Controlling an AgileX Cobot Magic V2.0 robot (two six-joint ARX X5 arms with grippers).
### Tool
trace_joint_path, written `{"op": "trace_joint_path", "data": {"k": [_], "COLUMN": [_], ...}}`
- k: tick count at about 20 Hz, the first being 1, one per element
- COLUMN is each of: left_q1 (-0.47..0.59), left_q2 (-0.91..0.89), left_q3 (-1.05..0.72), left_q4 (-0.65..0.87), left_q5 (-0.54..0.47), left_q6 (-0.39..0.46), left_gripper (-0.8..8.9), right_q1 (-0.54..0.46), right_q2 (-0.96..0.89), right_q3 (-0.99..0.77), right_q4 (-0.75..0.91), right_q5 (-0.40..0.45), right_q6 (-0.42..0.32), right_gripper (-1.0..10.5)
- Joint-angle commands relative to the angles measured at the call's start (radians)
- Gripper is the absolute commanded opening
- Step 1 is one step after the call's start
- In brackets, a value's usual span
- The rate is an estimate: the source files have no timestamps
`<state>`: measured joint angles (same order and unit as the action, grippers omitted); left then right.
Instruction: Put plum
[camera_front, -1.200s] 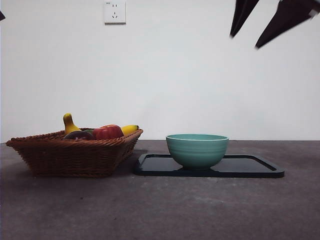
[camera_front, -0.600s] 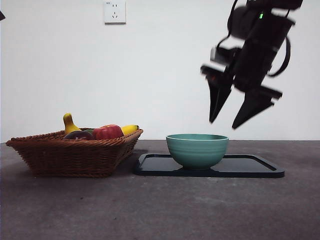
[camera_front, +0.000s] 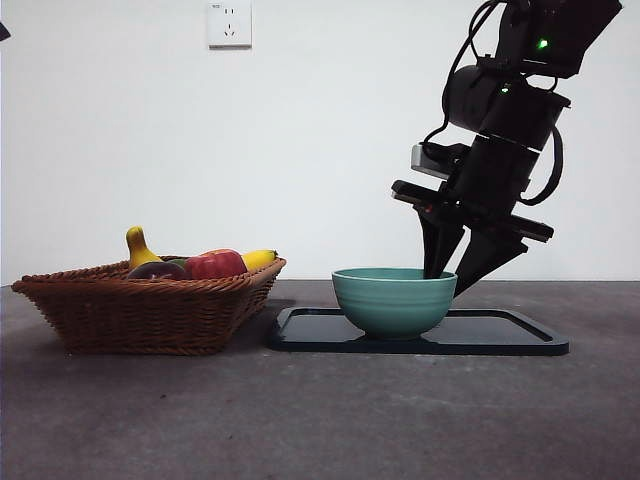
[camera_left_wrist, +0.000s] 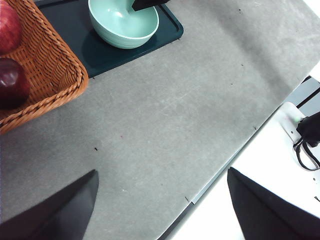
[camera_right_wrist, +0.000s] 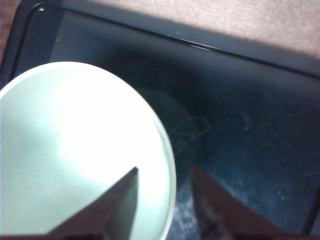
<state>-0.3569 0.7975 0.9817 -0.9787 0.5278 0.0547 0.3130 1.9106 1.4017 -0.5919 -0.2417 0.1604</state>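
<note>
The plum (camera_front: 157, 270) lies dark and glossy in the wicker basket (camera_front: 150, 312), next to a red apple (camera_front: 215, 264). The left wrist view shows the plum (camera_left_wrist: 11, 82) near the basket's corner. My right gripper (camera_front: 447, 281) is open and straddles the right rim of the teal bowl (camera_front: 393, 300). One jaw is inside the bowl and the other outside over the tray. In the right wrist view, the right gripper (camera_right_wrist: 165, 172) holds nothing and the bowl (camera_right_wrist: 75, 150) looks empty. My left gripper (camera_left_wrist: 160, 200) hangs open, high above bare table.
The bowl stands on a dark tray (camera_front: 500, 335) to the right of the basket. A yellow banana (camera_front: 258, 258) and a yellow gourd-like fruit (camera_front: 138, 246) also lie in the basket. The table's edge (camera_left_wrist: 225, 165) shows in the left wrist view.
The right arm has come down from the top right corner to the bowl's right rim, jaws still open. The fruit, basket and bowl have not moved.
</note>
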Motion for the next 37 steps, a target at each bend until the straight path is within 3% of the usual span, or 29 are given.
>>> {"op": "trace_joint_path", "data": {"k": [1,6,11,26,30,37], "left_q1": [-0.004,-0.005,-0.004,-0.005,-0.005,-0.005], "left_q2": [0.005,0.005,0.005,0.005,0.005,0.005], "left_q3": [0.022,0.022,0.022,0.022,0.022,0.022], "left_q4": [0.004,0.001,-0.001,-0.001,-0.001,-0.001], "left_q5": [0.005,0.005,0.005,0.005,0.005,0.005], "left_q6": [0.008,0.008,0.008,0.009,0.009,0.009], "left_gripper": [4.03,4.03,4.03,4.03,4.03,4.03], "right_q1": [0.003,-0.002,-0.001,0.055,0.110,0.216], "right_q2": [0.027,0.009,-0.145,-0.743,-0.805,-0.791], "right_q3": [0.024,0.035,0.038,0.003,-0.167,-0.508], "right_q4": [0.018,0.040,0.015,-0.393,-0.333,-0.044], "right_q5": [0.008,0.009,0.010,0.014,0.014,0.017], "right_q6": [-0.007,0.009,0.009,-0.061,-0.049,0.074], "right_gripper": [0.4,0.1,0.1,0.1,0.1,0.1]}}
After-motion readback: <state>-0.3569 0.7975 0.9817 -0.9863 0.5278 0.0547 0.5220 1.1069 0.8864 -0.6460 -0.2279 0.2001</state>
